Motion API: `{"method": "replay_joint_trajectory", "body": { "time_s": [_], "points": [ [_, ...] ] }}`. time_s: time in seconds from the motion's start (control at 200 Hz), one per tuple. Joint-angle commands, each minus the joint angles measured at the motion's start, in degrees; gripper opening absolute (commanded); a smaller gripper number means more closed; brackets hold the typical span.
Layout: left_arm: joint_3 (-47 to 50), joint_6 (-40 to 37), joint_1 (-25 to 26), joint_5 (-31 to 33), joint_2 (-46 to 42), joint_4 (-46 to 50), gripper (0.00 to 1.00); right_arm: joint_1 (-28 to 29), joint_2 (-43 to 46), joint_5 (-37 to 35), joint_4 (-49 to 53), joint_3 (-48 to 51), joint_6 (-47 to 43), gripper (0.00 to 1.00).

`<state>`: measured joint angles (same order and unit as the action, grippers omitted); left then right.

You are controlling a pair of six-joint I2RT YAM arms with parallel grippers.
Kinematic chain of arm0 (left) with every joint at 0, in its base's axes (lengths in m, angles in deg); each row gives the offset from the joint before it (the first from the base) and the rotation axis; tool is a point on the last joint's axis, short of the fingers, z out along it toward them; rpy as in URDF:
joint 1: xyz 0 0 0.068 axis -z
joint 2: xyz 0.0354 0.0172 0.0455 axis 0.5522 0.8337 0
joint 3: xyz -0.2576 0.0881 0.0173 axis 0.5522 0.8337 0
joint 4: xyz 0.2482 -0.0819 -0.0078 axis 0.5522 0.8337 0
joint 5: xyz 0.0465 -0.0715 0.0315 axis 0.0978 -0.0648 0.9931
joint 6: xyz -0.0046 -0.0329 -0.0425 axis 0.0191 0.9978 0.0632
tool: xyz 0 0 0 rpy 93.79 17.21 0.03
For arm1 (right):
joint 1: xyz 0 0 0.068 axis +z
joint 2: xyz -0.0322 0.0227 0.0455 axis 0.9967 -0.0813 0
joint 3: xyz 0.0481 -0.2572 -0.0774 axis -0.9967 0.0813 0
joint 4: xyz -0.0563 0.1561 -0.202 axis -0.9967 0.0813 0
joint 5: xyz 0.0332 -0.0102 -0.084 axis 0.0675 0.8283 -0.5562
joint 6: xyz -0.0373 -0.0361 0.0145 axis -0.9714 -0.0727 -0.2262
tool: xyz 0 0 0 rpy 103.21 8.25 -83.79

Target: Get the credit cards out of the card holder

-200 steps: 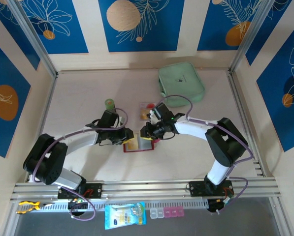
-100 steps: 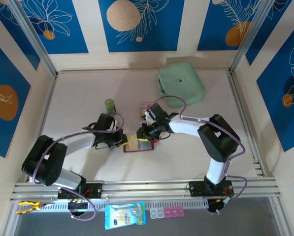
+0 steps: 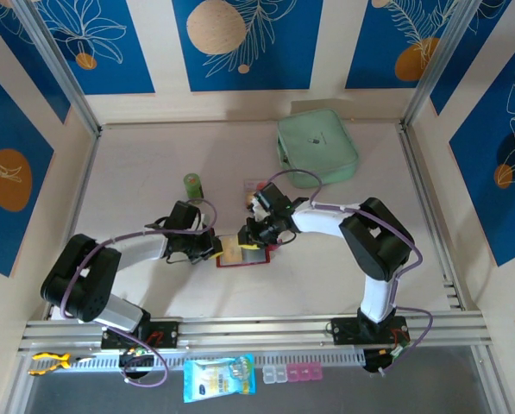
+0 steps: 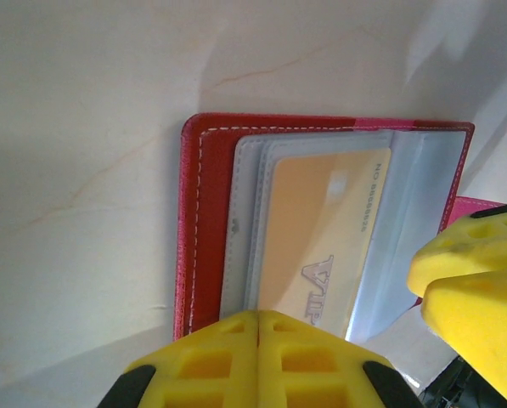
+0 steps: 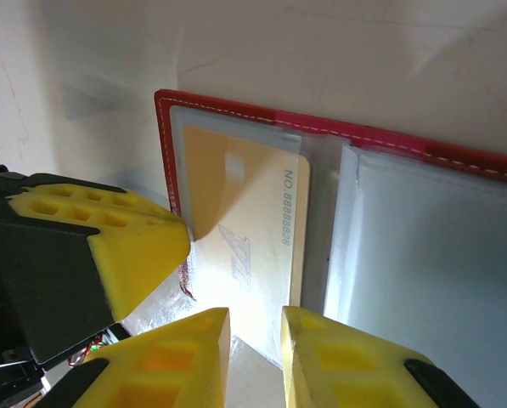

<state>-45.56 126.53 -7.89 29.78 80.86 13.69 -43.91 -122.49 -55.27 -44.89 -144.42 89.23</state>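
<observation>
Red card holder (image 3: 240, 257) is lying open on the table (image 3: 145, 164) between the arms; tan-orange card (image 4: 321, 229) is sitting in its clear sleeve (image 5: 406, 246); left gripper (image 4: 258, 344) is sitting fully closed at the card's end, grip unclear; right gripper (image 5: 255, 344) is hovering narrowly parted alongside.

Two arms close in on the open red holder (image 3: 253, 257) — left gripper (image 3: 215, 248) at its left edge beside a tan card (image 3: 230, 251), right gripper (image 3: 246, 236) over its middle. A mint pouch (image 3: 317, 147) lies well behind.
</observation>
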Motion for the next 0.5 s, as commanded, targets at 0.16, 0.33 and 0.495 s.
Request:
{"method": "replay_joint_trajectory", "body": {
  "time_s": [0.16,0.33,0.495],
  "points": [
    [0.7,-1.4,-0.8,-0.2,0.6,0.0,0.0,0.7,-1.7,2.4,1.4,-2.4,0.0,0.24],
    [0.8,-1.9,-0.8,0.2,1.2,0.4,0.0,0.9,-2.2,2.4,1.4,-2.5,-0.2,0.26],
    [0.8,-2.1,-0.8,0.3,1.4,0.4,0.0,0.9,-3.0,2.9,1.5,-2.9,-0.3,0.25]
  ]
}}
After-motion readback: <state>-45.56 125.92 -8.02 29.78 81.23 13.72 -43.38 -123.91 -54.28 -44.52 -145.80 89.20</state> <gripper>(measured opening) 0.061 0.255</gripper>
